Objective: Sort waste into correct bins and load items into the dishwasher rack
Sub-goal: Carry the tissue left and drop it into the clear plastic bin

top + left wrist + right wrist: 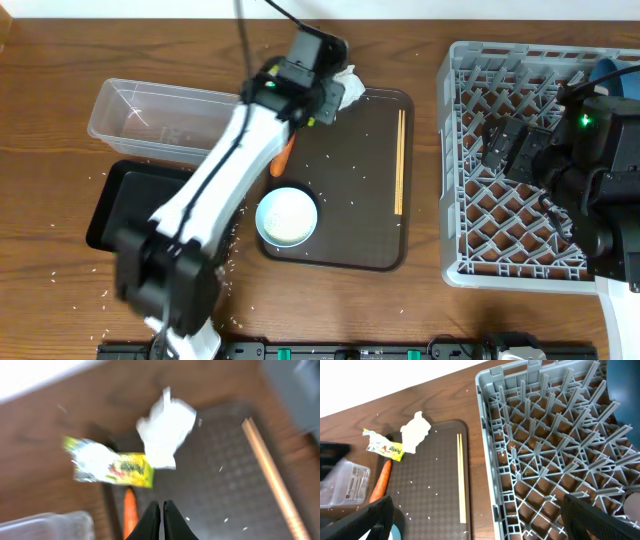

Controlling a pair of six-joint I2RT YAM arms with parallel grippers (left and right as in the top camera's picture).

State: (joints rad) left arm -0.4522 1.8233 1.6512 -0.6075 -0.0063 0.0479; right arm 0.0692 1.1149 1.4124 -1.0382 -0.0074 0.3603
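The left gripper (pixel 161 506) hangs over the far-left corner of the brown serving tray (pixel 350 245) with its two dark fingers pressed together and nothing between them. Just beyond its tips lie the yellow-green wrapper (pixel 112 466) and the crumpled white tissue (pixel 165 430), which touch or overlap at the tray's corner, though the wrist view is too blurred to say which. The orange carrot (pixel 130 512) lies beside the fingers, along the tray's left rim. On the tray the wooden chopsticks (pixel 400 160) lie side by side near the right edge, and the white bowl (pixel 288 217) stands at the front-left corner, with loose grains of rice (pixel 345 205) scattered across the tray and onto the table (pixel 60 60). The clear tub (pixel 150 120) and the black tray (pixel 125 205) sit left of the serving tray, the left arm crossing over both. The right gripper (pixel 476 505) is held above the grey rack (pixel 520 230) — fingers spread wide, holding nothing — and a dark-blue plate (pixel 625 385) stands in the rack's far corner
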